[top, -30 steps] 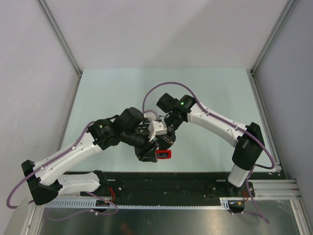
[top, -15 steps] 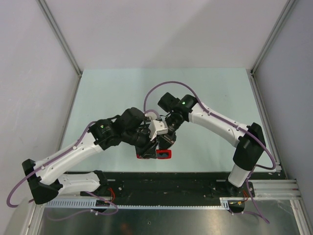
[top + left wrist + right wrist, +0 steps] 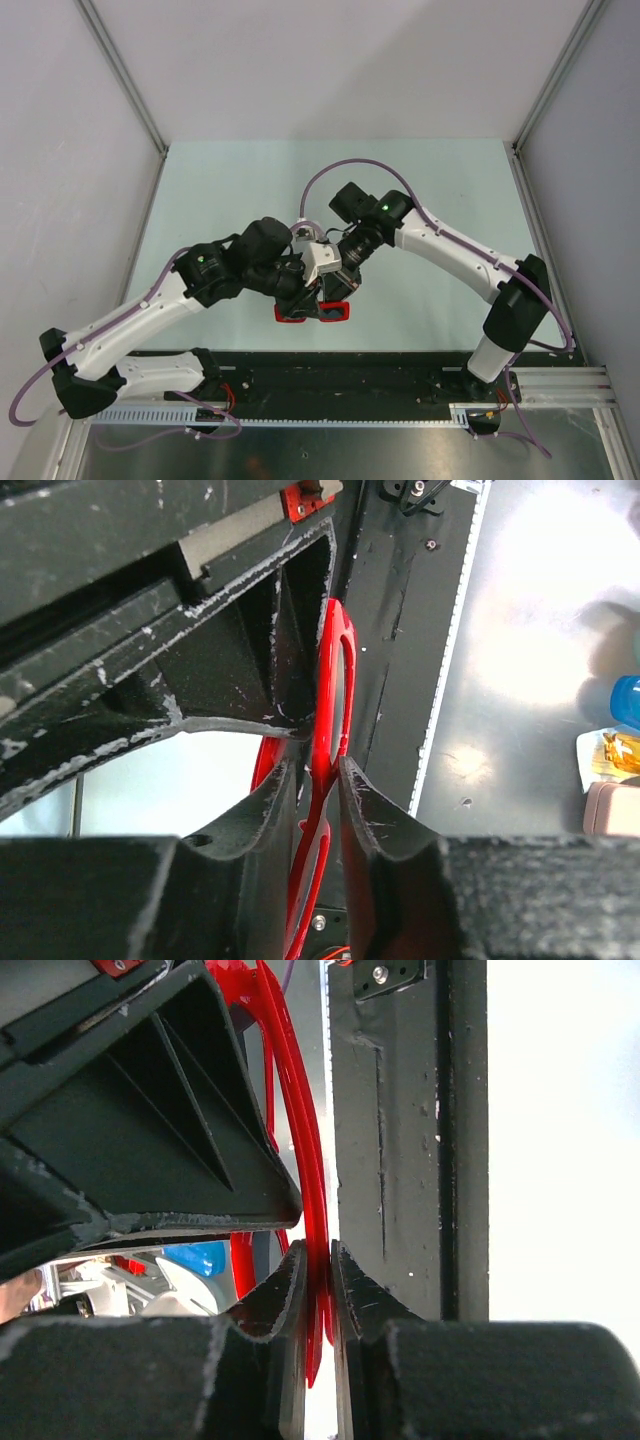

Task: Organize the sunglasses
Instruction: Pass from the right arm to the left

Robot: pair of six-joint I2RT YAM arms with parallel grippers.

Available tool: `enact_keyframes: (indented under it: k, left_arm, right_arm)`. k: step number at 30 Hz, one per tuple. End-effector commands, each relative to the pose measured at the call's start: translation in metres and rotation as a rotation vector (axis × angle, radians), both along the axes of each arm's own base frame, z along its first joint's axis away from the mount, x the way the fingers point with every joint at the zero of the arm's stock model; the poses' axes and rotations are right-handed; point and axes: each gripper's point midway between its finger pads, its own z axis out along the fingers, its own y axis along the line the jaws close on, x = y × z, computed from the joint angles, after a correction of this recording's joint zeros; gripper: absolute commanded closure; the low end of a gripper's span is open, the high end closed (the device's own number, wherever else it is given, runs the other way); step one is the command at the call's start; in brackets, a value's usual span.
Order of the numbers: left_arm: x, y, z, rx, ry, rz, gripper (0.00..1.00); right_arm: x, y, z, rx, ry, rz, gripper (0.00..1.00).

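Note:
The sunglasses (image 3: 335, 313), with a thin bright red frame, hang between both grippers just above the table's near edge. My left gripper (image 3: 300, 300) comes in from the left and my right gripper (image 3: 338, 288) from the right. In the left wrist view the red frame (image 3: 335, 680) runs edge-on between the narrow jaws of the left gripper (image 3: 318, 780). In the right wrist view the right gripper (image 3: 318, 1260) pinches the red frame (image 3: 300, 1110) tightly. The right gripper's body hides part of the frame in the left wrist view.
The pale green table (image 3: 250, 190) lies behind the arms. A black base rail (image 3: 380, 365) runs along the near edge under the sunglasses. Grey walls and metal posts (image 3: 125, 75) close in the sides. Small blue and pink objects (image 3: 625, 700) lie off the table.
The left gripper has barely shifted, and a second red part of the sunglasses now shows at its left. The right arm has moved slightly right.

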Motion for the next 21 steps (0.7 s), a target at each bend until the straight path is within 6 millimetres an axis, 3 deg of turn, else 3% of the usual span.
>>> enact_keyframes:
  k: [1,7,12,13,15,16,21]
  left_arm:
    - [-0.017,0.001,0.013,-0.033,0.006,-0.087,0.75]
    - [-0.016,0.0,0.005,-0.013,0.023,-0.088,1.0]
    - [-0.013,0.001,0.007,-0.012,0.002,-0.072,1.0]
    - [-0.011,0.002,0.009,-0.014,-0.006,-0.065,1.0]
    - [-0.01,0.002,0.012,-0.019,-0.021,-0.056,0.99]
    - [-0.008,0.003,0.013,-0.021,-0.03,-0.05,1.0]
    - [-0.004,0.004,0.016,-0.019,-0.049,-0.036,1.0]
  right_arm:
    - [0.003,0.002,0.025,0.094,-0.043,-0.011,1.0]
    - [0.005,0.003,0.025,0.089,-0.056,-0.014,1.0]
    - [0.012,0.005,0.025,0.076,-0.063,-0.041,1.0]
    - [0.013,0.005,0.025,0.074,-0.062,-0.045,0.89]
    - [0.016,0.005,0.027,0.079,-0.073,-0.05,0.79]
    - [0.016,0.005,0.027,0.08,-0.078,-0.051,0.65]
    - [0.023,0.005,0.034,0.097,-0.125,-0.072,0.52]
